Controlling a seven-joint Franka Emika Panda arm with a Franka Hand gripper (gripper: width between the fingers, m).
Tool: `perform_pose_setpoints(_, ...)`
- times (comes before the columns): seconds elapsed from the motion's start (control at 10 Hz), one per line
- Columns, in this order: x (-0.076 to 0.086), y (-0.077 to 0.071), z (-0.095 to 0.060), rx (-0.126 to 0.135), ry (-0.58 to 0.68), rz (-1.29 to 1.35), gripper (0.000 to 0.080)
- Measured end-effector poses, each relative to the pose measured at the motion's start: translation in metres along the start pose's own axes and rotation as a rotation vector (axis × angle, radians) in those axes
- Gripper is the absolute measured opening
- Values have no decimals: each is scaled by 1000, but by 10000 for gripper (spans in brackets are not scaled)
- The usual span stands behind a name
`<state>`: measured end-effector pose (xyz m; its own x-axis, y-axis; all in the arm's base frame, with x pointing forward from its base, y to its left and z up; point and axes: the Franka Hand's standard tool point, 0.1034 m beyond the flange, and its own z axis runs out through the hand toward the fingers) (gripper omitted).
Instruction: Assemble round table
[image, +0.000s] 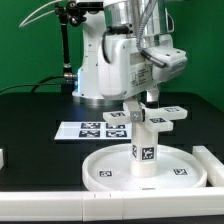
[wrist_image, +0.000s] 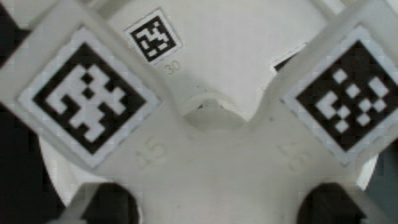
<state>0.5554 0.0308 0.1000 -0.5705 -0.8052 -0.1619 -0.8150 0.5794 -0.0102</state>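
Low in the exterior view lies one disc (image: 145, 168), rim up, on the black table (image: 35, 120). One leg (image: 143, 142) stands upright near the disc's middle, a tag on its side. One foot (image: 152, 116), cross-shaped, sits level at the leg's top, its arms spreading to both sides; whether it touches the leg cannot be told. One gripper (image: 147, 100) hangs straight above the foot, down at its centre; its fingertips are hidden there, so whether it grips the foot cannot be told from this view. Behind the disc lies one marker board (image: 88, 129), flat, with several tags. One bar (image: 214, 166) lies at the exterior view's right, just beside the disc. From the wrist view, the foot (wrist_image: 210, 120) fills nearly the whole picture, very close under the camera, with three tags showing; dark blurred finger (wrist_image: 111, 200) shapes sit at the edge, their spacing unclear.
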Motion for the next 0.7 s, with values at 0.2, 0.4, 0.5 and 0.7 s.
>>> perform_pose_setpoints(0.2,-2,2,2,-4,-5,-10,600)
perform_pose_setpoints(0.4,-2,-1,-4,2,-12,-78,639)
perform_pose_setpoints(0.5,-5,-3,-12,4,-22,-101,647)
perform_pose_setpoints(0.7,-12,-4,-28,10,-52,-137,647)
